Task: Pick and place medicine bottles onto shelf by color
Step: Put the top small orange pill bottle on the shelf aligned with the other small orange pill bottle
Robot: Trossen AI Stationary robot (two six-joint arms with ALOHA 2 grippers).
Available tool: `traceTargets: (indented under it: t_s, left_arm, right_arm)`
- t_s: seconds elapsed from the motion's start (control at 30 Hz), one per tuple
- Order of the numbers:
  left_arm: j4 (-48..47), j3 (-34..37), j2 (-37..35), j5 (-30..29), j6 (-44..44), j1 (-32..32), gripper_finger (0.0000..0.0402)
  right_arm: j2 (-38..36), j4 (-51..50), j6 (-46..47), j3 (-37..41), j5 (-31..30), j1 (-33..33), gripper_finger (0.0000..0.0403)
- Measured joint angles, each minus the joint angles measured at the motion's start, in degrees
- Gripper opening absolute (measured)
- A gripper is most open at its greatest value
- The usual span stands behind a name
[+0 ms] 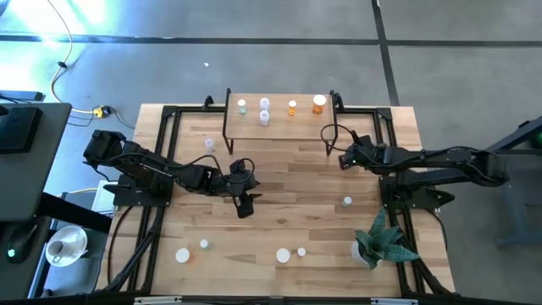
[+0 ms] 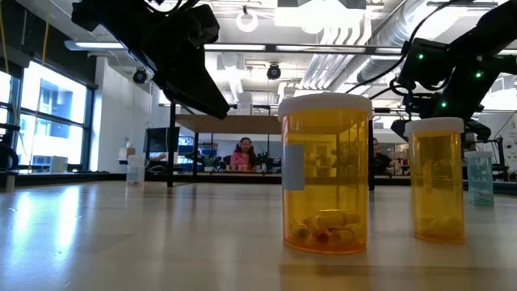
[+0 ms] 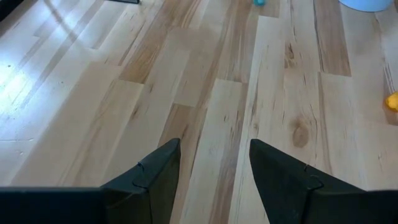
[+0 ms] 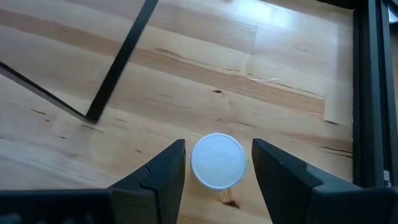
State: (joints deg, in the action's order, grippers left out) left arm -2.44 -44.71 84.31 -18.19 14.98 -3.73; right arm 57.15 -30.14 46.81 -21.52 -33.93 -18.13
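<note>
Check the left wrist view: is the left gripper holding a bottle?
No. The left gripper has open fingers with only bare tabletop showing in the gap between them.

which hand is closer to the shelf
Right. The right hand sits just off the shelf's right front leg; the left hand is farther, out at mid-table in front.

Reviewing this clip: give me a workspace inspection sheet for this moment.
Surface: light butcher-block wooden tabletop, wood planks showing mid-table.
Job's things: small light-wood shelf on black legs carries five white-capped bottles; at least six more stand loose on the tabletop, among them two orange bottles near the low camera.
Clutter: green potted plant, front right corner.
Grippers: left tool open, empty, over wood; right tool open, straddling a white bottle cap, gaps either side.
Cables: yellow cable on floor, far left.
Surroundings: grey floor; person in pink far behind.
</note>
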Motion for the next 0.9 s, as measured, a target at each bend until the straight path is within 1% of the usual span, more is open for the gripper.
traceTargets:
  t_s: [0.2,0.43,0.5,0.6,0.7,0.9]
  left_arm:
    - [0.0,0.0,0.0,0.0,0.0,0.0,0.0182]
    - [0.0,0.0,0.0,0.0,0.0,0.0,0.0182]
    - [0.0,0.0,0.0,0.0,0.0,0.0,0.0182]
    - [0.0,0.0,0.0,0.0,0.0,0.0,0.0182]
    - [0.0,0.0,0.0,0.0,0.0,0.0,0.0182]
    - [0.0,0.0,0.0,0.0,0.0,0.0,0.0182]
  right_arm:
    - [0.2,0.0,1.0,0.0,0.0,0.0,0.0171]
    - [0.2,0.0,0.8,0.0,-0.1,0.0,0.0113]
    - [0.2,0.0,0.7,0.0,-0.1,0.0,0.0102]
    - [0.2,-0.2,-0.2,-0.1,0.0,0.0,0.0099]
    - [0.2,-1.2,-0.7,-1.4,0.1,0.2,0.0106]
    - [0.2,-9.0,-0.6,-8.4,-0.5,2.2,0.0108]
